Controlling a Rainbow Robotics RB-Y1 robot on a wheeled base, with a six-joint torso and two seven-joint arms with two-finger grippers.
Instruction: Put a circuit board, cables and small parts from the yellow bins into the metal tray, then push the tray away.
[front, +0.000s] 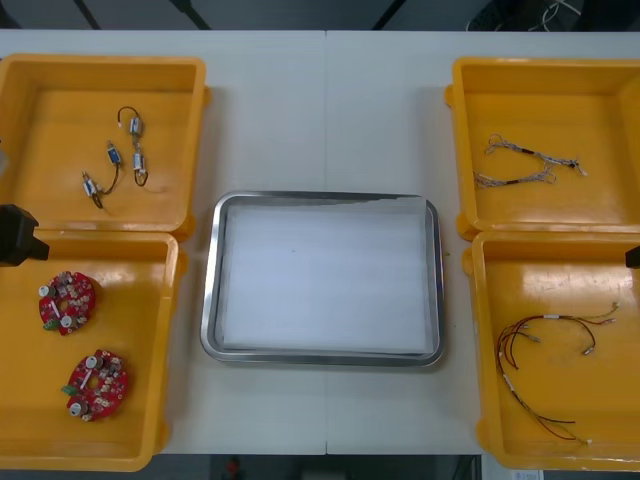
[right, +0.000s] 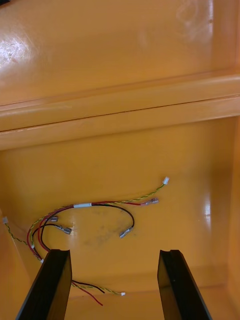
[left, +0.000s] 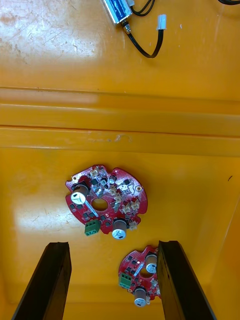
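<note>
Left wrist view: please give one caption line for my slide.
Open left claw over two round red circuit boards inside a yellow bin.

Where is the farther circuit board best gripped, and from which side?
Probably across its thin rim, the open left gripper coming straight down: the circuit board lies flat on the yellow bin floor, component side up, so only the edges offer opposing faces.

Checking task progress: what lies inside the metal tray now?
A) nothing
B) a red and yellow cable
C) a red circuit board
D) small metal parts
A: the metal tray is bare inside; the circuit boards lie in a left yellow bin under the open left gripper, the red and yellow cable in a right bin under the open right gripper.
</note>
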